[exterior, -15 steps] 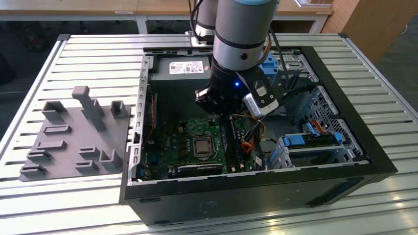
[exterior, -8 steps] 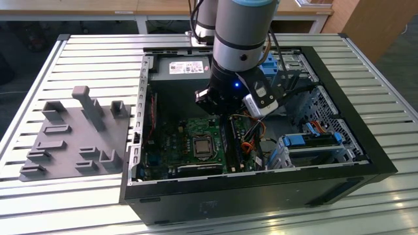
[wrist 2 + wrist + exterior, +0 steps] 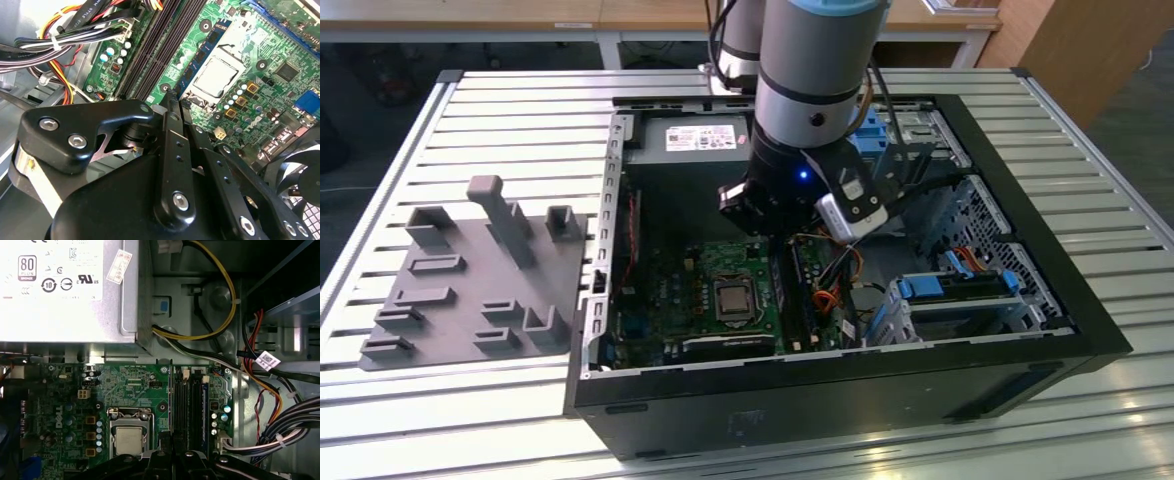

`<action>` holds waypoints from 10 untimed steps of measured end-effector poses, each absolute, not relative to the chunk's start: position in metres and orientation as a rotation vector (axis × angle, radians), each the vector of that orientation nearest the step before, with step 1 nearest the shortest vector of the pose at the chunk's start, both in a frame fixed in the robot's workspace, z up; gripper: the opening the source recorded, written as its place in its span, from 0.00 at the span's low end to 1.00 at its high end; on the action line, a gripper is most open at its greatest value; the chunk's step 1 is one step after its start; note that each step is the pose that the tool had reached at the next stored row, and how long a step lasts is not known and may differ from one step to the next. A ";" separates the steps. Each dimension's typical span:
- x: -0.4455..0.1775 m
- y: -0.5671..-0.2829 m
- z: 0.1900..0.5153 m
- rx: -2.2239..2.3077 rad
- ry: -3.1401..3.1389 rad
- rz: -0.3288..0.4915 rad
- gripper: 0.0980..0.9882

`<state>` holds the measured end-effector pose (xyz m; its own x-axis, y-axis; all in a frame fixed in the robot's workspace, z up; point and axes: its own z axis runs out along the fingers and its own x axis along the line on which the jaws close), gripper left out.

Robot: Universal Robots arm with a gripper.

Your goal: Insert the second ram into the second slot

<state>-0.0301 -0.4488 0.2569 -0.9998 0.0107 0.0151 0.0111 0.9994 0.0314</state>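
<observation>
My gripper (image 3: 781, 235) is low inside the open computer case, over the memory slots (image 3: 797, 295) beside the processor socket (image 3: 731, 297). In the second wrist view its black fingers (image 3: 170, 130) meet at their tips. They are shut on the second ram (image 3: 200, 52), a thin blue strip with dark chips that runs away from the tips alongside the dark slots (image 3: 150, 50). In the first wrist view a blue strip (image 3: 204, 410) stands on edge along the slot nearest the capacitors. I cannot tell whether the ram's lower edge sits in a slot.
The power supply (image 3: 700, 135) fills the case's far end. Cable bundles (image 3: 280, 430) lie on the slots' far side from the socket. A drive bay with light-blue clips (image 3: 947, 290) stands at the exterior view's right. A grey holder block (image 3: 467, 270) lies on the slatted table, left.
</observation>
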 end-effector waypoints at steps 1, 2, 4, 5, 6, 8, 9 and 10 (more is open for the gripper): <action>-0.030 -0.449 0.257 -0.017 -3.126 -0.049 0.04; -0.030 -0.449 0.257 -0.017 -3.126 -0.050 0.04; -0.030 -0.449 0.256 -0.017 -3.126 -0.051 0.04; -0.030 -0.449 0.256 -0.017 -3.126 -0.051 0.04; -0.030 -0.449 0.256 -0.017 -3.126 -0.052 0.04; -0.030 -0.450 0.256 -0.017 -3.126 -0.052 0.04; -0.030 -0.450 0.255 -0.017 -3.126 -0.052 0.04; -0.030 -0.451 0.255 -0.017 -3.126 -0.052 0.04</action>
<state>-0.0300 -0.4509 0.2553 -0.9998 0.0106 0.0157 0.0111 0.9994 0.0333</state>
